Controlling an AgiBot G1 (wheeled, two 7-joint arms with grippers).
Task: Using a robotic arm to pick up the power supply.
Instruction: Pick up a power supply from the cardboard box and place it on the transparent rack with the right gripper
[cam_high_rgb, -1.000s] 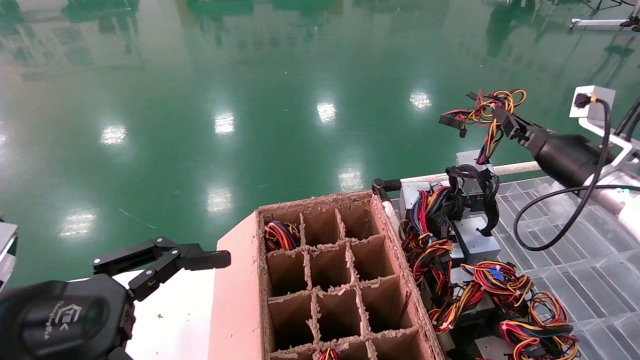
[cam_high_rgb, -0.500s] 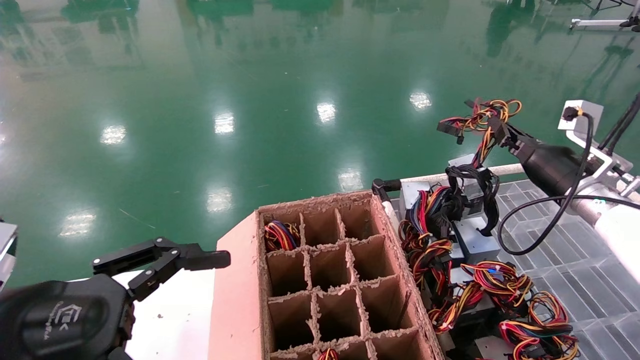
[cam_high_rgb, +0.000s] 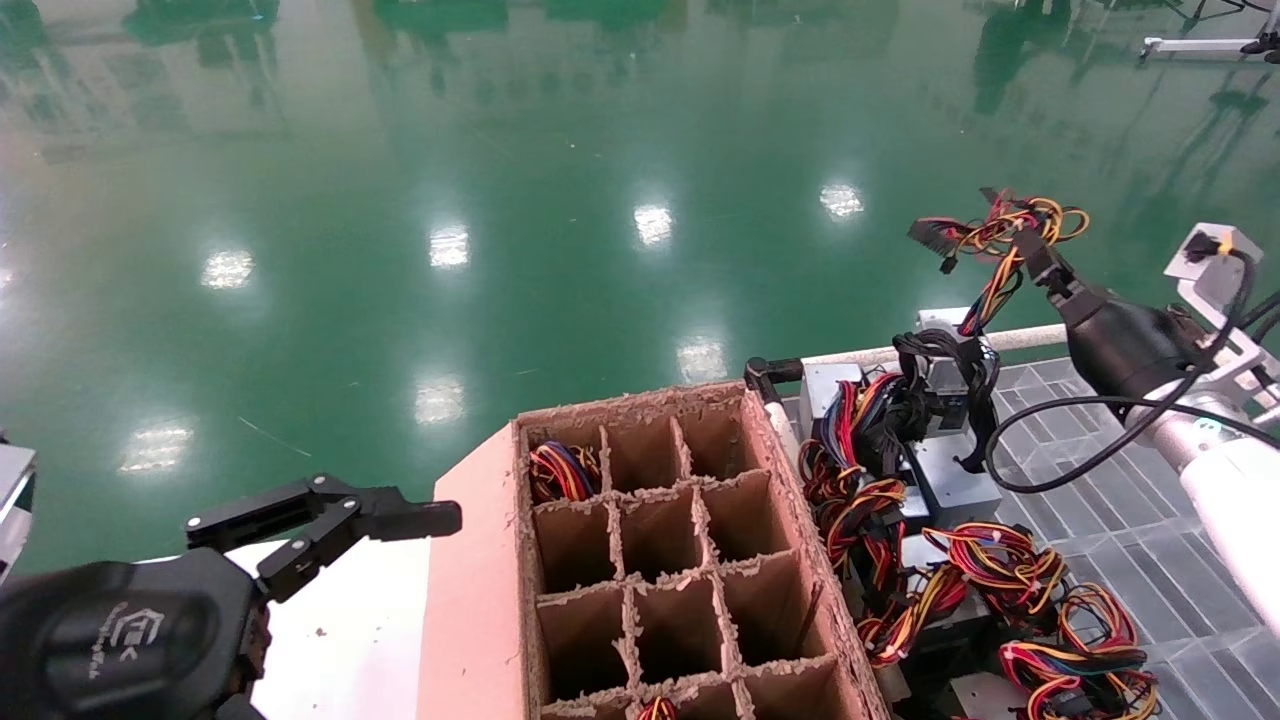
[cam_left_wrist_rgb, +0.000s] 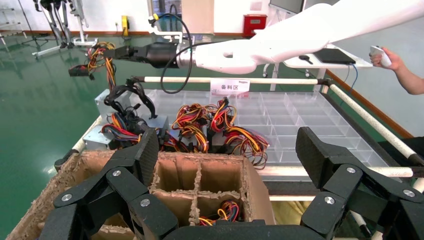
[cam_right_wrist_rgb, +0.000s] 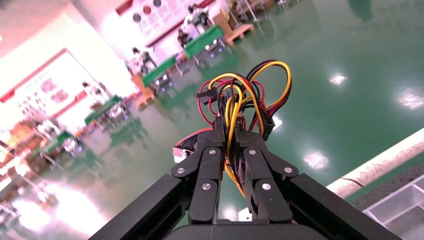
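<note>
Power supply first: the small oblong grey metal box (cam_high_rgb: 950, 335) is sitting at the far edge of the clear gridded tray table (cam_high_rgb: 1100, 500) in the head view, its bottom hidden behind a grey unit with a thick black cable loop (cam_high_rgb: 945, 380), so whether it is lifting clear cannot be told. Its red, yellow, orange and black wire bundle (cam_high_rgb: 1000, 235) is rising up from it to the right hand (cam_high_rgb: 1040, 262), the black two-finger one, which is pinching those wires high above the tray. So the grasp is looking made, on the wires rather than the box; the lift-out is looking only partly done. The left hand (cam_high_rgb: 330, 520) is hanging idle beside the brown corrugated divided carton (cam_high_rgb: 650, 560), fingers spread, holding nothing.

Over to the left wrist view: the left hand (cam_left_wrist_rgb: 230, 165) is gaping wide over the carton (cam_left_wrist_rgb: 210, 180), and across the tray the right hand (cam_left_wrist_rgb: 122, 51) is holding the wire bundle (cam_left_wrist_rgb: 100, 60) aloft, the grey box (cam_left_wrist_rgb: 107, 102) below it.

Right wrist view now: the right hand (cam_right_wrist_rgb: 231, 135) is clamping shut on the wires (cam_right_wrist_rgb: 245, 95), which are looping out past the fingertips. The box itself is out of sight here.
</note>
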